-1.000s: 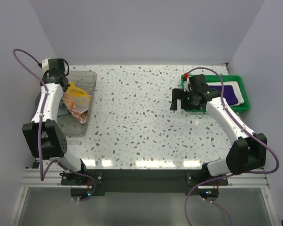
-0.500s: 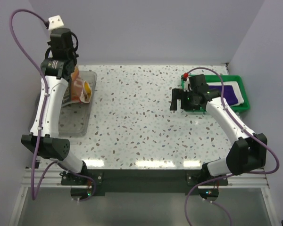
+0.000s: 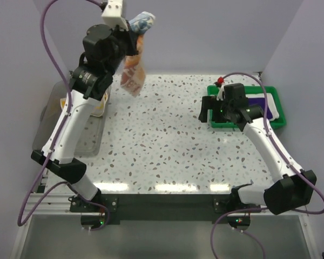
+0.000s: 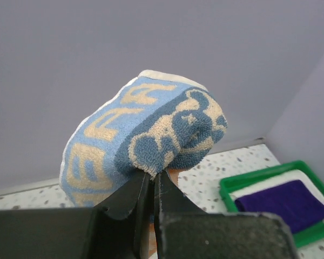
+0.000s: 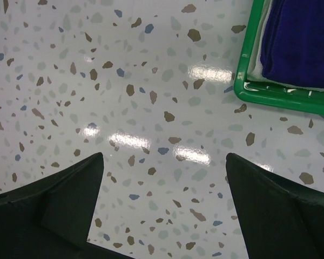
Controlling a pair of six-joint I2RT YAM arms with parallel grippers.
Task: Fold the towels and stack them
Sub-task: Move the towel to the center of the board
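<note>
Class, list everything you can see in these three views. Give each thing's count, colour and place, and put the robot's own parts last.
lettered towel: one, blue, pale and orange, bunched in the air over the table's far left
purple towel: one, deep purple, on top in the tray
white towel: one, white, under the purple towel
green tray: one, green, at the table's far right
clear bin: one, see-through, at the table's left edge
table: one, white with speckles
left gripper: one, black, raised, jaws shut on the lettered towel
right gripper: one, black, jaws open, over the table beside the tray
</note>
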